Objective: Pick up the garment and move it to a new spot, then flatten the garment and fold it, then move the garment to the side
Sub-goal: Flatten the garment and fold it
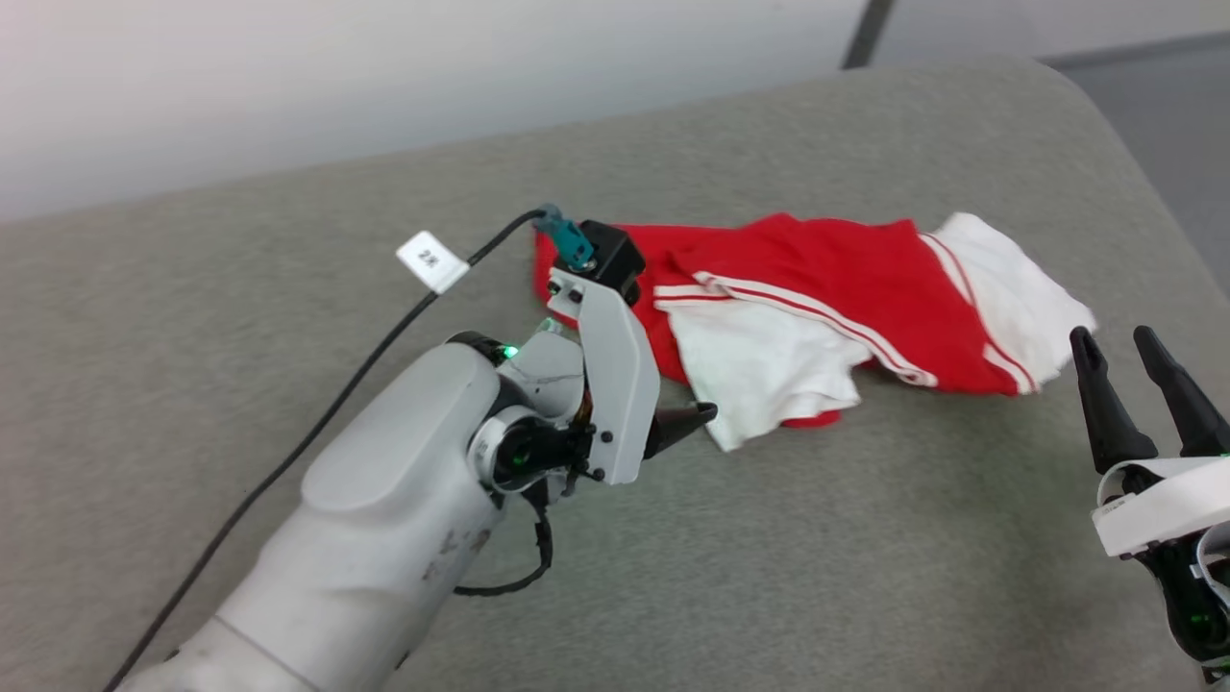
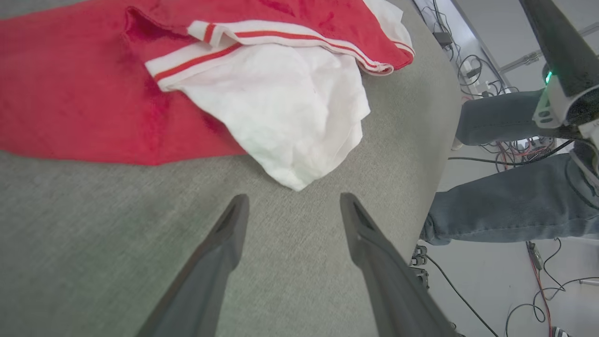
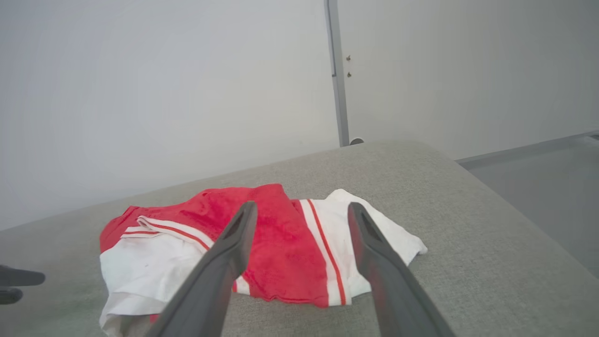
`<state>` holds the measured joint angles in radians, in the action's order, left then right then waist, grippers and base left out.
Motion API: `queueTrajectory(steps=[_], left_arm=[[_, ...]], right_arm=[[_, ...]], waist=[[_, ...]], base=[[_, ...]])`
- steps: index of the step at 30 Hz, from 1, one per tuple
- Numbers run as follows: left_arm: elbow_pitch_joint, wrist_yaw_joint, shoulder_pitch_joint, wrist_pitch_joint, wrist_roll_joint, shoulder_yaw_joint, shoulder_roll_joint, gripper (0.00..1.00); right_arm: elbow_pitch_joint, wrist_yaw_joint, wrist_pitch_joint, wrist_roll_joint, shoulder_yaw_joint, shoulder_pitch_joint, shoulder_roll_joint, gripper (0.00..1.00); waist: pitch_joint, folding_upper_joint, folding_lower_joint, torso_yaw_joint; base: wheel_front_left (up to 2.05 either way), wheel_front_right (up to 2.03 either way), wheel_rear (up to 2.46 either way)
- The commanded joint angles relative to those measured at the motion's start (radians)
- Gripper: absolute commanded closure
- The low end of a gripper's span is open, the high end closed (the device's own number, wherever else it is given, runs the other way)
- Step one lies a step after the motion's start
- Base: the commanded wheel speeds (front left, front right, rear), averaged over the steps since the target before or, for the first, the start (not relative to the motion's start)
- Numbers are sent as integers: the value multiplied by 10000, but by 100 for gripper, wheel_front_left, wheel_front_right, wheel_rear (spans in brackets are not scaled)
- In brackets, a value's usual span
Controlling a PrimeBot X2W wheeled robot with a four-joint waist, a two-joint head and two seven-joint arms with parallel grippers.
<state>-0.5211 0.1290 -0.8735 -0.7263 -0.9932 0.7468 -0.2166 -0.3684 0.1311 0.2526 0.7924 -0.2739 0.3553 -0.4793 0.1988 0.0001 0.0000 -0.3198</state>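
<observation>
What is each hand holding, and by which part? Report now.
Nothing is held. The left hand stands open just short of a white sleeve of the garment; the right hand stands open near its other end.

Light: bright, even, diffuse, with no source in frame. Shadows are soft; a faint one lies under the garment edge on the grey tabletop, centre of the head view.

Head view: the wall is washed out, with a pinkish cast in the upper left corner. A green indicator light glows without flare.

Left wrist view: cloth is sharp and the red saturated. The tabletop edge bows at right from wide-angle distortion. The left hand is soft at the bottom edge.

Right wrist view: hazy, low contrast, milky wall. The right hand is blurred, with a faint red tint on its right-side finger.
</observation>
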Motion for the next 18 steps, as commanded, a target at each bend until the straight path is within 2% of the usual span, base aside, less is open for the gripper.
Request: queueTrajectory(steps=[1,4,10,17,18], left_arm=[[-256,20,-186,78,-3,61,78,0],[-926,20,-511,233,85,268,167,0],[-2126,20,-1102,605,91,519,-14,0],[-2666,20,-1465,840,-793,421,172,0],[-2668,20,-1506,824,-898,464,182,20]], right_arm=[[176,-6,-84,-182,200,-153,135,0],[551,-6,-330,-769,581,-346,465,0],[1451,-6,-867,-1669,1101,-733,1141,0],[2233,-6,-1465,-2229,1510,-1070,1642,0],[2309,-6,-1528,-2296,1567,-1077,1676,0]], waist=[[485,-1,0,-776],[619,-1,0,-1116],[758,-1,0,-1462],[770,-1,0,-1558],[764,-1,0,-1538]], base=[[0,0,0],[0,0,0],[0,0,0],[0,0,0],[0,0,0]])
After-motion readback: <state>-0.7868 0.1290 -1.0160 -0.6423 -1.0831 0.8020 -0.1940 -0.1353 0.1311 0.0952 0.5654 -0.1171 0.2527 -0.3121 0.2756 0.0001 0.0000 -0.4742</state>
